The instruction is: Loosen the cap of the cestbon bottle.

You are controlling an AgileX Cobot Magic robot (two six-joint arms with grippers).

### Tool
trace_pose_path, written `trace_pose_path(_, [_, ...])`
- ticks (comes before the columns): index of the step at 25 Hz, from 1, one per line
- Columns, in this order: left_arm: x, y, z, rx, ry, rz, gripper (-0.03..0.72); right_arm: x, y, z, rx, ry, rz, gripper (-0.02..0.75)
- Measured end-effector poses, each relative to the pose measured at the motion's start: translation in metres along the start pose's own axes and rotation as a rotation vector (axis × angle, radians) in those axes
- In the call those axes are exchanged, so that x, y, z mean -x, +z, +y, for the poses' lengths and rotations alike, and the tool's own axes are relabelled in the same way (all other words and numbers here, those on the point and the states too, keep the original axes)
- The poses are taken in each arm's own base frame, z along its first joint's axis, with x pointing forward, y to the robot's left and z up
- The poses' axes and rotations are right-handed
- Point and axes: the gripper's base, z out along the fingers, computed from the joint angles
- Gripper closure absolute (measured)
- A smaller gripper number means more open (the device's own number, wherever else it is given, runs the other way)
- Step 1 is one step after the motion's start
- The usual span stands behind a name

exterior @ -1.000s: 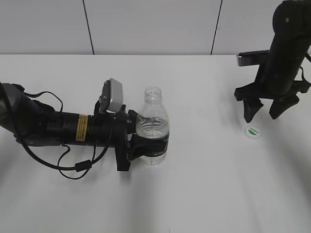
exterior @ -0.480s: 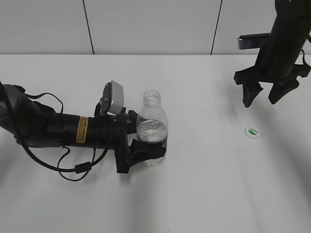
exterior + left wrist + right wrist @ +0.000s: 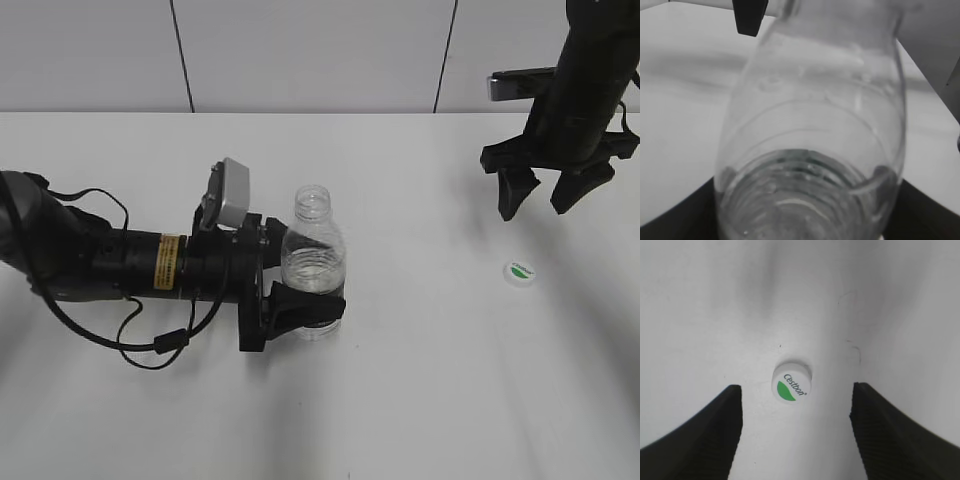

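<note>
Smooth white table [image 3: 420,400]; round cap [image 3: 791,388] off ribbed clear bottle [image 3: 313,262].

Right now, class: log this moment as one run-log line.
cap: off, lying on table | cestbon bottle: upright, neck open | left gripper: shut on bottle | right gripper: open, above cap

The cestbon bottle [image 3: 314,262], clear and partly filled, is seen upright and uncapped, left of centre. The cap [image 3: 518,271], white with a green mark, is laid flat on the table, well apart to the right.
</note>
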Motion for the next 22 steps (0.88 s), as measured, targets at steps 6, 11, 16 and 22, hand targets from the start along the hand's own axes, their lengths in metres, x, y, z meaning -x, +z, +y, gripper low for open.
trace_pose_path(6, [0.038, -0.009, -0.004, 0.006, 0.077, -0.045, 0.184, 0.000, 0.000, 0.000, 0.000, -0.001, 0.003, 0.217])
trace_pose_path(11, [0.068, -0.017, -0.009, 0.012, 0.140, -0.076, 0.184, -0.002, -0.003, 0.000, 0.001, -0.001, 0.011, 0.217])
trace_pose_path(16, [0.096, -0.026, -0.016, 0.024, 0.179, -0.110, 0.185, -0.001, -0.024, 0.000, -0.003, -0.002, -0.043, 0.217])
trace_pose_path(22, [0.133, -0.040, -0.023, 0.107, 0.199, -0.145, 0.186, -0.005, -0.050, 0.001, -0.006, -0.003, -0.103, 0.217])
